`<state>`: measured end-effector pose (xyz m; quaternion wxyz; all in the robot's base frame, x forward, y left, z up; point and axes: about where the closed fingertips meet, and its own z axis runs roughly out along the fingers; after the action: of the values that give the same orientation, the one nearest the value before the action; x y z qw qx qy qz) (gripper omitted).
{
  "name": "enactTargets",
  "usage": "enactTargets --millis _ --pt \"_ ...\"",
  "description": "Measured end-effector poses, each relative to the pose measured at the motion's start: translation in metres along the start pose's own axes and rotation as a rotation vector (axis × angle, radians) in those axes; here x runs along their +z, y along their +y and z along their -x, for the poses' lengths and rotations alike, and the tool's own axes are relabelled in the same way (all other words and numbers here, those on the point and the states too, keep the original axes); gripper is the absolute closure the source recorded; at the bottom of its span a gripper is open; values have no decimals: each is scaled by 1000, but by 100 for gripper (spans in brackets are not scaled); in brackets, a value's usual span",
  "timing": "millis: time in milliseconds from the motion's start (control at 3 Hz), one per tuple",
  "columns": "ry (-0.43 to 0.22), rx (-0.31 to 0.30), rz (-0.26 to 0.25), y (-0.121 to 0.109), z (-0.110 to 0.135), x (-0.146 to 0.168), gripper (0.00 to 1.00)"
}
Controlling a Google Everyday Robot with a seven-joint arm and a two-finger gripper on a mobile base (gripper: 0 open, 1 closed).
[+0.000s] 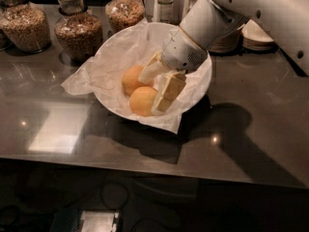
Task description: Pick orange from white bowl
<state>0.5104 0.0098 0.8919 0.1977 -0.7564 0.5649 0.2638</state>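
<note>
Tool (154,91) wide open beside nearer round pale orange (141,101) in paper-lined white bowl (204,84)

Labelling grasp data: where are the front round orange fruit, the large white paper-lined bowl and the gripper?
Front round orange fruit (139,103), camera view, its lower left side.
Large white paper-lined bowl (203,83), camera view, right wall.
Gripper (150,94), camera view, inside the bowl, midway between fingertips.

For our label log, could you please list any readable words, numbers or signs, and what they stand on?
No text can be read: none shows on the glass jars, the white bowl, the stacked plates, or the gripper reaching into that bowl over the oranges.
</note>
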Motion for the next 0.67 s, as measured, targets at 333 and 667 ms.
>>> enactTargets --millis 333,667 --pt "-20 32 7 -2 -8 6 5" --pt "-20 32 6 -2 -6 3 7"
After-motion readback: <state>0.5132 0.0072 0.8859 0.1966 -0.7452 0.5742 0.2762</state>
